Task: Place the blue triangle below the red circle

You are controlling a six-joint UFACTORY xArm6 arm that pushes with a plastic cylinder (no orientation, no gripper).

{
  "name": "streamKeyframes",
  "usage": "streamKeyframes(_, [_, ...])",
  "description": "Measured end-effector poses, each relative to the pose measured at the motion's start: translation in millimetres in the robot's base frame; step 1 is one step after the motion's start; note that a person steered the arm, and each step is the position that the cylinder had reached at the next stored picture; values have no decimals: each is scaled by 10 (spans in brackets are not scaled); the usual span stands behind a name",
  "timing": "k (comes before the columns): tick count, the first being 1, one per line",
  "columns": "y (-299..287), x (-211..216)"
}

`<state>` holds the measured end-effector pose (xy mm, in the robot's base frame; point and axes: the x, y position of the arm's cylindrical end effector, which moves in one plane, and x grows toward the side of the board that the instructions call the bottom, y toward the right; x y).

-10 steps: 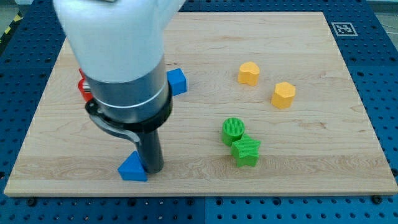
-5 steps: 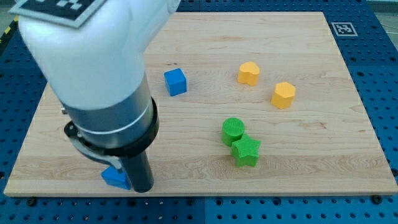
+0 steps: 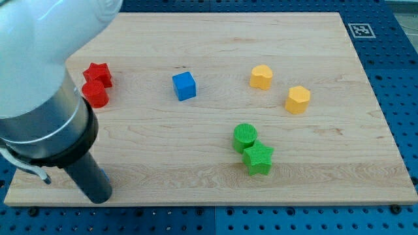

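Note:
The red circle (image 3: 96,95) lies near the board's left edge, touching a red star-like block (image 3: 98,73) just above it. The blue triangle is mostly hidden behind my tip. My arm's large grey body covers part of the board's left side. My tip (image 3: 99,198) rests near the board's bottom edge, far below the red circle and slightly to the right of it.
A blue cube (image 3: 185,85) sits at centre left. Two yellow blocks (image 3: 261,76) (image 3: 298,99) lie towards the right. A green circle (image 3: 245,137) touches a green star (image 3: 258,158) below it. The wooden board (image 3: 326,170) ends at a blue pegboard.
My tip has slid left along the bottom edge. The blue triangle, seen at the tip's left before, is now mostly out of sight. The red blocks have come into view.

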<state>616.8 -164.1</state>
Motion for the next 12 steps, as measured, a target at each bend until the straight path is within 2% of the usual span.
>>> streamKeyframes(3, [80, 13])
streamKeyframes(5, [498, -304])
streamKeyframes(9, [571, -954])
streamKeyframes(10, [696, -1143])
streamKeyframes(12, [1420, -1235])
